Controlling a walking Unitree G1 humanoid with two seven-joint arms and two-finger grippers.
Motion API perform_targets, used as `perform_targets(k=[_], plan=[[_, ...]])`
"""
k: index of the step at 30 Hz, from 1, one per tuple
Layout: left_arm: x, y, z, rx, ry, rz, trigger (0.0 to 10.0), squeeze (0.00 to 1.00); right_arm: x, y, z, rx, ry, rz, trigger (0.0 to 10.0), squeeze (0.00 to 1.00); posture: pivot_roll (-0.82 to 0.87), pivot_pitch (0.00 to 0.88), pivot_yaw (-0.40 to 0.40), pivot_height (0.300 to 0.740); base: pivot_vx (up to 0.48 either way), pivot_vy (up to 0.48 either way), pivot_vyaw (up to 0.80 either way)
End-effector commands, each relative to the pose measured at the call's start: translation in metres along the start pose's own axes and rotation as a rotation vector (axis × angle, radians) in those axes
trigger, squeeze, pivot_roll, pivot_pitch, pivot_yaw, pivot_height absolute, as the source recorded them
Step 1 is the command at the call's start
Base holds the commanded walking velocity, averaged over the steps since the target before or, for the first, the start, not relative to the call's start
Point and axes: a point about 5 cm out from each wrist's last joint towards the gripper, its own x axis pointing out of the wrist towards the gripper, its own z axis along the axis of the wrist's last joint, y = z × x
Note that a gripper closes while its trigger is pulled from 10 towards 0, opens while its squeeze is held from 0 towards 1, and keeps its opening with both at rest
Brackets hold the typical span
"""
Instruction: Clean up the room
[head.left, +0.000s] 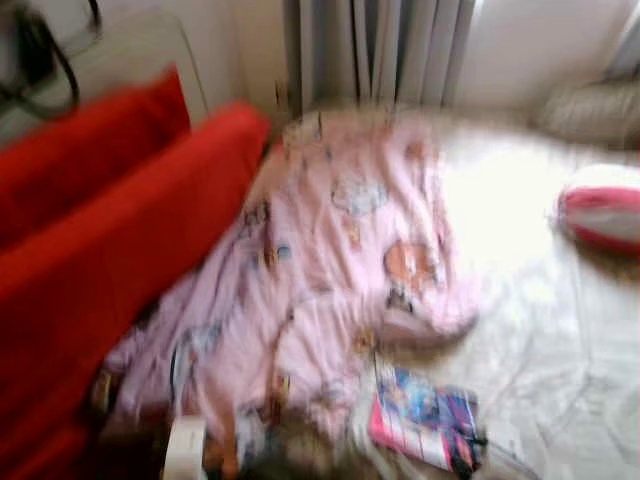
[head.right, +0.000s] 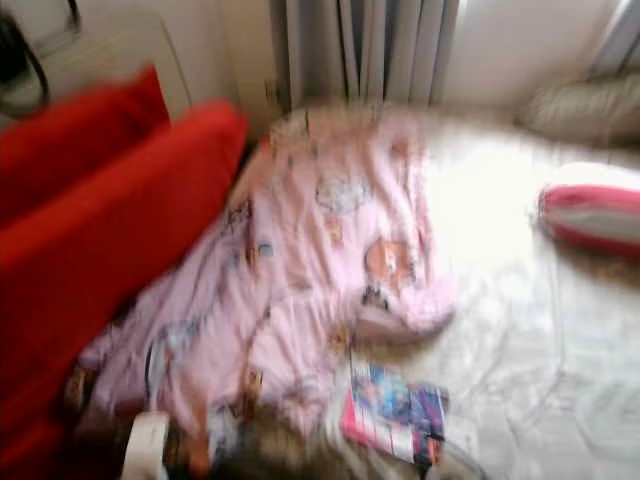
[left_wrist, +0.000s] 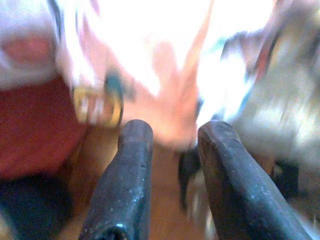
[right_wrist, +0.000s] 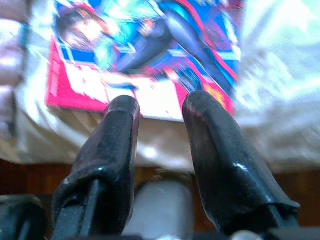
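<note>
We look down on a bed (head.left: 560, 330) with a pale sheet. A pink patterned blanket (head.left: 330, 270) lies crumpled across it, its long axis running from the near left corner up toward the curtains (head.left: 390, 50). Just beside its near edge lies a pink and blue magazine (head.left: 425, 418), flat, cover up, its long axis slanting toward the near right. A red sofa (head.left: 90, 230) stands along the bed's left side. Our right gripper (right_wrist: 159, 112) hovers near the magazine's edge, jaws narrowly apart, holding nothing. Our left gripper (left_wrist: 172, 137) faces the blurred blanket, jaws parted and holding nothing. A red-and-white pillow (head.left: 605, 210) lies at far right.
</note>
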Motion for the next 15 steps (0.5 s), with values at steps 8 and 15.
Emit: perform_targets(k=[8, 15], plan=[[0.001, -0.001, 0.017, -0.073, -0.136, -0.017, 10.0, 0.00, 0.003, 0.014, 0.028, -0.027, -0.182, 0.066, 10.0, 0.00, 0.02, 0.038, 0.046, 0.740, 0.000, 0.000, 0.00], [-0.002, -0.002, 0.062, -0.079, -0.398, -0.049, 10.0, 0.00, -0.001, 0.005, 0.046, 0.000, -0.346, 0.047, 10.0, 0.00, 0.02, 0.020, 0.045, 0.740, 0.000, 0.000, 0.00]])
